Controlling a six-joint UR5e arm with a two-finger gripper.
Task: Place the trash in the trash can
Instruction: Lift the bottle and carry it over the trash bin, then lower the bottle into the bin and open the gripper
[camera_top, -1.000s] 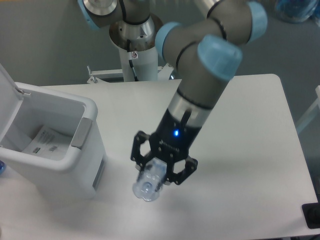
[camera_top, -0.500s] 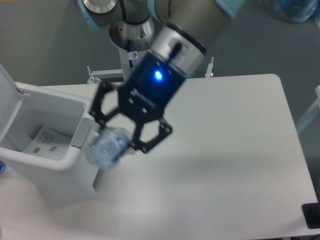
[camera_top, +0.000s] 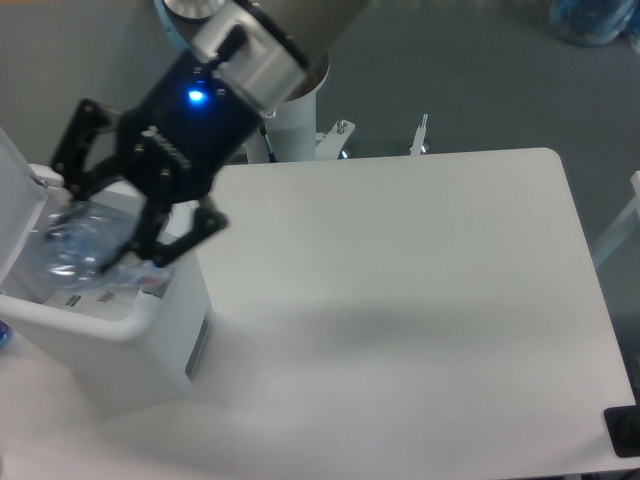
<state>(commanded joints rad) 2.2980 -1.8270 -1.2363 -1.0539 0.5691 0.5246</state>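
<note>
Bottle (camera_top: 82, 243), crushed clear plastic, is clenched between my pincer's (camera_top: 105, 240) black fingers (camera_top: 178, 236) and hangs above the open mouth of the trash can (camera_top: 150, 330); motion blur hides its cap, and I cannot tell whether any part of it touches the can's inner wall. The trash can stands at the left edge of the white table (camera_top: 420, 300), toward the near left corner, with its hinged lid (camera_top: 12, 205) raised at the far left of view and its grey panel (camera_top: 160, 280) on the wall facing the table's middle. Inside the can, below the bottle, a flat white packet (camera_top: 95, 297) with printed marks lies on the bottom, partly covered by the bottle and my fingers. My wrist shows a blue indicator light (camera_top: 194, 97), and my arm (camera_top: 265, 50) reaches in from the far edge, where the base column (camera_top: 290, 125) stands behind the table.
</note>
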